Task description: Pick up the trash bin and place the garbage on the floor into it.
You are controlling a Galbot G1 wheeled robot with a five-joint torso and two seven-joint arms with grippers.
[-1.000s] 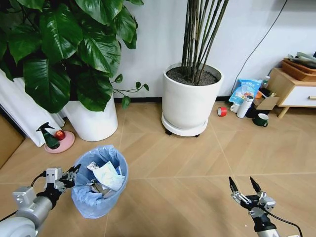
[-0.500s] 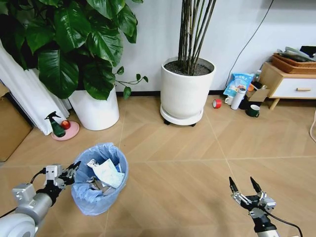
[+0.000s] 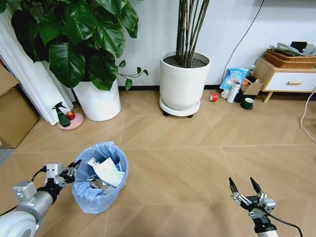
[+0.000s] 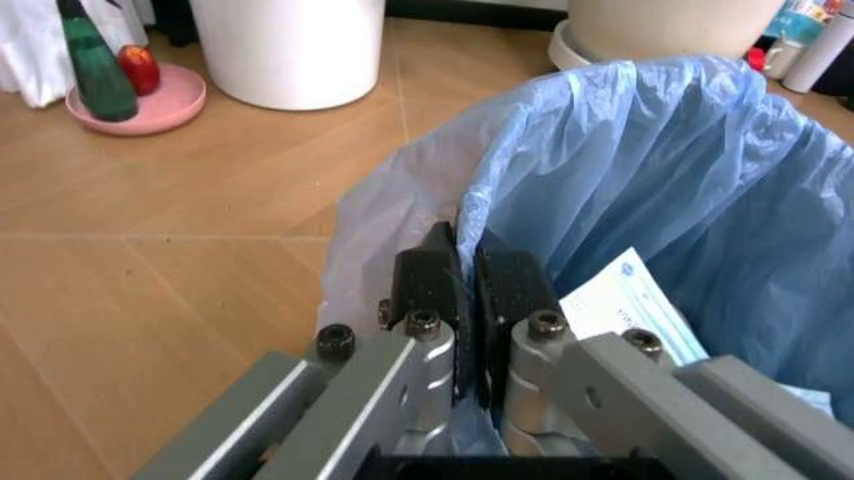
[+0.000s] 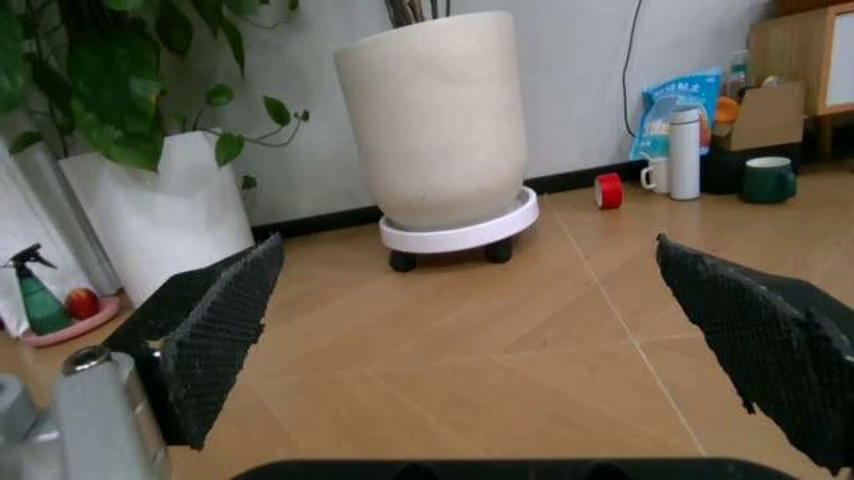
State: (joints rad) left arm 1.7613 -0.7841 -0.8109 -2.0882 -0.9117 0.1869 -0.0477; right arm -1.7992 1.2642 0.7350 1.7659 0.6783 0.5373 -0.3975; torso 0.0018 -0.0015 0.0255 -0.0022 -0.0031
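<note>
The trash bin (image 3: pixel 100 177), lined with a crinkled light-blue bag, stands at the lower left of the head view on the wood-look floor (image 3: pixel 197 163). Inside it lie garbage scraps, among them a blue-and-white packet (image 3: pixel 107 173). My left gripper (image 3: pixel 73 168) is shut on the bin's rim; the left wrist view shows its black fingers (image 4: pixel 430 290) pinching the blue bag edge (image 4: pixel 627 130), with the packet (image 4: pixel 627 305) just inside. My right gripper (image 3: pixel 244 187) hangs open at the lower right, nothing between its fingers (image 5: pixel 214 330).
Two large white plant pots (image 3: pixel 183 84) (image 3: pixel 98 101) stand against the back wall. A pink dish with a spray bottle (image 3: pixel 63 116) sits left. A cardboard box (image 3: pixel 12 111) is at far left. Red tape (image 3: pixel 213 97), cups and a wooden cabinet (image 3: pixel 286 79) are back right.
The whole head view has shifted, showing more floor and room, so the camera moved. Both grippers and the bin keep the same places relative to each other.
</note>
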